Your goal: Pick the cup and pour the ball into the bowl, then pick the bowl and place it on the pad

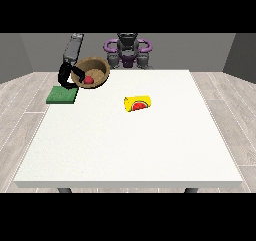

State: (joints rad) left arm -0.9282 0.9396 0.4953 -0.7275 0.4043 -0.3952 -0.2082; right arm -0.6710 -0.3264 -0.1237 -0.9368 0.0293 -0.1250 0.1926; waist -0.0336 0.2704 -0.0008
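We are looking across the white table [130,145] at the robot [128,50] behind its far edge. The hand at the view's left [67,75] is gripping the brown bowl [98,67], its dark fingers curling over the near left rim. The bowl is tilting with its opening towards us, and it is hanging just above and to the right of the green pad [62,95], overlapping the pad's far right corner in this view; we cannot tell whether it is touching the pad. The red ball [88,79] is sitting inside the bowl, low against the near wall. The yellow cup [138,103] is lying on its side near the table's middle, well apart from the bowl and pad. We are not seeing the other hand anywhere over the table.
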